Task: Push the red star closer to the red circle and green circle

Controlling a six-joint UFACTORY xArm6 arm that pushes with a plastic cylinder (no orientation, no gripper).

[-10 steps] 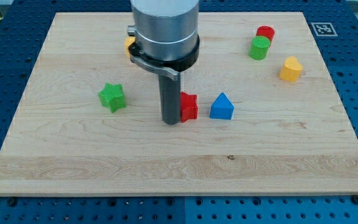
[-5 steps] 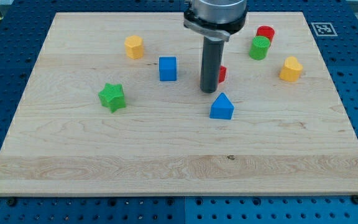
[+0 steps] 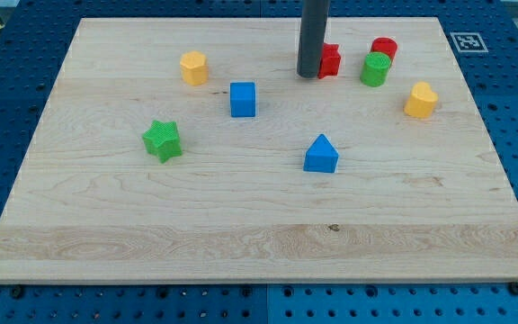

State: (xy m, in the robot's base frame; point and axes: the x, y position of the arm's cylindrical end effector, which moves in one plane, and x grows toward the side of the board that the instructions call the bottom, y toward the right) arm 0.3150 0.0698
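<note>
The red star (image 3: 330, 60) lies near the view's top, partly hidden on its left side by my rod. My tip (image 3: 309, 75) touches the star's left edge. The green circle (image 3: 376, 68) stands a short gap to the star's right. The red circle (image 3: 384, 48) sits just behind the green circle, touching it or nearly so.
A yellow heart-shaped block (image 3: 420, 100) lies right of the green circle. A yellow block (image 3: 193, 67), a blue cube (image 3: 243, 99), a green star (image 3: 162, 140) and a blue triangle (image 3: 320, 155) lie on the wooden board (image 3: 241, 243).
My tip has pushed the red star up and to the right, from beside the blue triangle to just left of the green circle. The other blocks have not moved.
</note>
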